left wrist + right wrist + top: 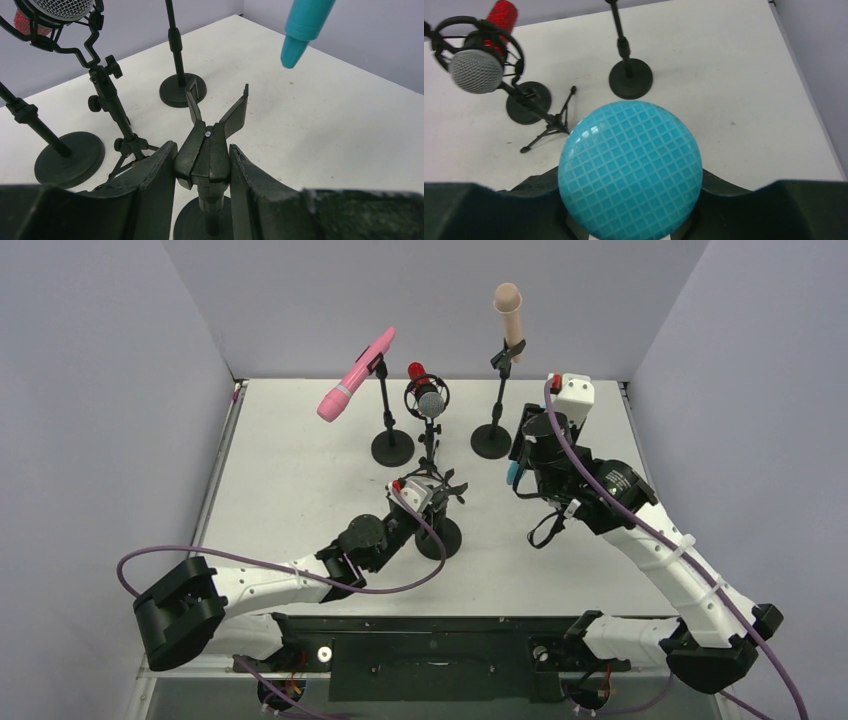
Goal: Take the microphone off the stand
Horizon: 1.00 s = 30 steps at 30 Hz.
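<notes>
My right gripper (pixel 631 207) has its jaws clamped on the teal grid-patterned microphone (pixel 630 170), held in the air to the right of the black fork-clip stand (pixel 210 145). My left gripper's (pixel 202 167) jaws flank that clip, but I cannot tell whether they grip it.

No readable text, label, brand, number or sign shows on anything here.

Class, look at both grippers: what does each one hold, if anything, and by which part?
Right gripper: teal microphone, held by its body below the head. Left gripper: straddles the empty stand clip; whether it grips cannot be told.
</notes>
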{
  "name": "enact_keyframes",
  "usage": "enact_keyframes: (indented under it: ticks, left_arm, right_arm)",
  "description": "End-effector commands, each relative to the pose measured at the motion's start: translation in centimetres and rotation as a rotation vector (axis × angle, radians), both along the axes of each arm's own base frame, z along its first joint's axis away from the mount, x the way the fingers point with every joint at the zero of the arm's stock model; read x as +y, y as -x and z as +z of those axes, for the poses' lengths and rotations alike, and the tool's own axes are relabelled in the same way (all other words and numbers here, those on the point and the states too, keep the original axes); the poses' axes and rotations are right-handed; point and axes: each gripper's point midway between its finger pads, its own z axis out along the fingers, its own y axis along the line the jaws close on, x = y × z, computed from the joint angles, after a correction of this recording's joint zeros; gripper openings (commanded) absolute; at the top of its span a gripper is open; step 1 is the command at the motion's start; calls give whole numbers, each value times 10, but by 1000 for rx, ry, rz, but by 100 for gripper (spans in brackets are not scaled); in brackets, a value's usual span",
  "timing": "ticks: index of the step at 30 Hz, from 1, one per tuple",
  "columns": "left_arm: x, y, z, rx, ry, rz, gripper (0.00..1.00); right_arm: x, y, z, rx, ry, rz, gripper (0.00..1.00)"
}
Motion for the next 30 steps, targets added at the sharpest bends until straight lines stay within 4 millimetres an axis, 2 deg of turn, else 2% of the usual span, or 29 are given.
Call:
enact_keyframes:
  ticks: [1,9,10,11,12,13,14,15,16,19,21,23,25,27,30]
  left_arm:
    - [3,-1,33,-15,92,15,0]
    - [1,-2,32,16,99,19,0]
    - [0,-3,33,18,102,20,3]
    - [0,-3,33,26,105,22,7]
    - [-1,-4,35,28,109,24,13]
    - [-1,-4,35,33,113,25,18]
    - [-2,-4,36,33,115,23,29]
    - [-4,-5,37,38,118,22,33]
    - [-5,-5,39,38,120,20,41]
    - [-8,-4,43,44,128,8,59]
    - [-8,-4,46,42,135,5,74]
    - [-6,-3,51,37,144,5,84]
    - [-4,-1,55,35,145,4,90]
    - [-2,0,61,32,147,1,94]
    - [0,3,68,34,143,-6,95]
  right_arm:
    - [-37,-7,-13,38,5,-59,0]
    - [-100,-43,-78,241,23,-185,0]
    - [-111,-46,-82,261,12,-201,0]
    - [-113,-52,-91,293,6,-198,0]
    - [-126,-56,-95,308,5,-229,0]
    - [-128,-64,-105,344,4,-228,0]
    - [-139,-68,-109,362,1,-252,0]
    - [-140,-77,-120,402,-4,-250,0]
    - [-149,-81,-124,419,-11,-269,0]
    - [-162,-98,-149,506,-43,-278,0]
    - [-165,-107,-160,543,-51,-276,0]
    - [-166,-115,-169,579,-45,-273,0]
    - [-166,-124,-177,611,-37,-268,0]
    - [-176,-132,-186,640,-44,-288,0]
    - [-181,-145,-205,699,-47,-293,0]
